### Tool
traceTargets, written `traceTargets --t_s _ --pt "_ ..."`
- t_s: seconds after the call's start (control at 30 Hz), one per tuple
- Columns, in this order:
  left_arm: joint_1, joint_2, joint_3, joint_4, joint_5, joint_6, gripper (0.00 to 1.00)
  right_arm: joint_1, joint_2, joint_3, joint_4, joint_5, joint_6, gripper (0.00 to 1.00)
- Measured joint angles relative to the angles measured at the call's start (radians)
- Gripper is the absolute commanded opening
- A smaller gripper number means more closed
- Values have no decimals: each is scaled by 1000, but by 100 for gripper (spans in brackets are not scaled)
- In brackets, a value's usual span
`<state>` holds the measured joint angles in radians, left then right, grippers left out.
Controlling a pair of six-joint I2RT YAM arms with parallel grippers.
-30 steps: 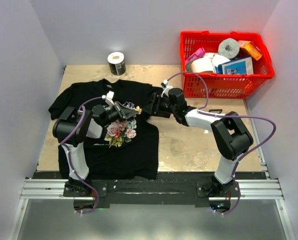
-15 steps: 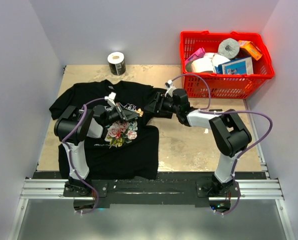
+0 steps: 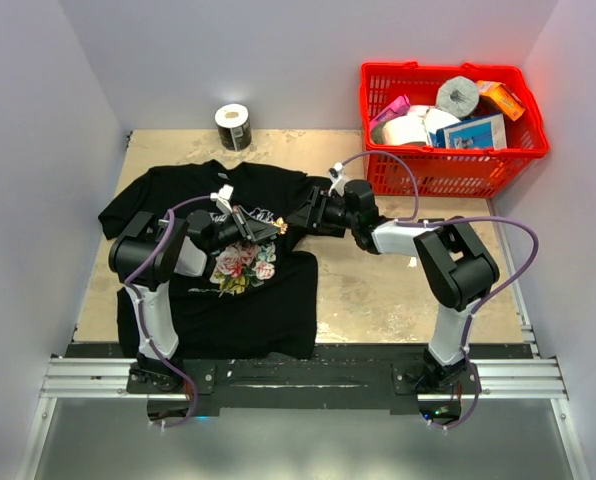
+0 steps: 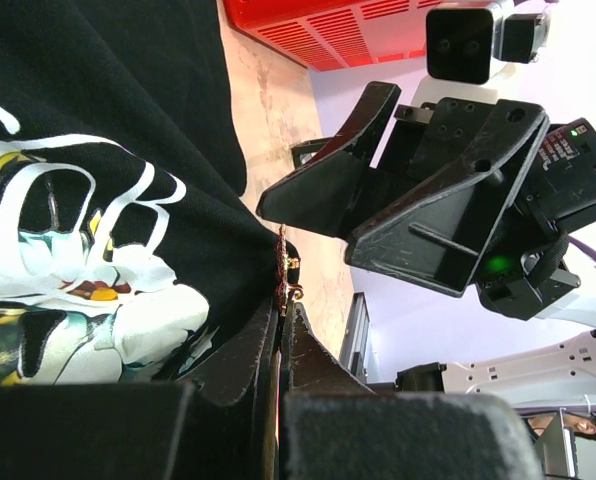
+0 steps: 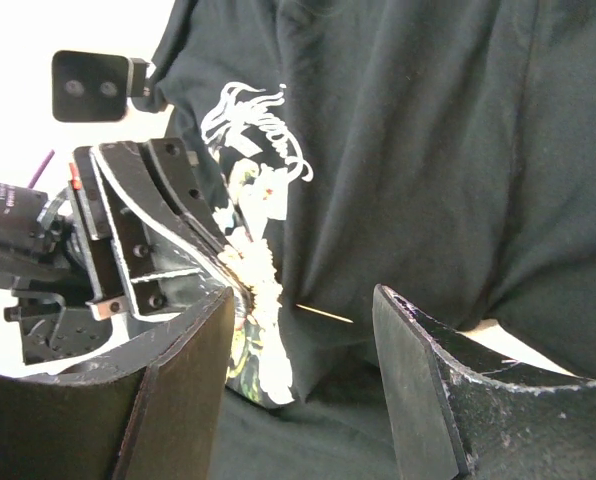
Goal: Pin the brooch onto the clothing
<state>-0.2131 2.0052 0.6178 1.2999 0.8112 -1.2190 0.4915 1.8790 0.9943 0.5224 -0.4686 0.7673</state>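
Black short-sleeved T-shirt (image 3: 268,300) with rose print lies spread on the tan bench (image 3: 398,290). Left hand (image 3: 266,229) is clamped tight on the tiny gold flower-shaped brooch (image 4: 289,268), just over the shirt beside the print. Right hand (image 3: 303,214) faces it, fingers wide apart, gripping nothing.

A red basket (image 3: 448,176) holding boxes (image 3: 475,133) and a paper roll (image 3: 458,96) sits far right. A tape roll (image 3: 233,126) stands well left of it.
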Motion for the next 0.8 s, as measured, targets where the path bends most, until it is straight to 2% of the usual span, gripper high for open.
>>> traceTargets --t_s 0.8 --pt "-5 0 0 0 -1 8 0 0 0 -35 31 -47 25 60"
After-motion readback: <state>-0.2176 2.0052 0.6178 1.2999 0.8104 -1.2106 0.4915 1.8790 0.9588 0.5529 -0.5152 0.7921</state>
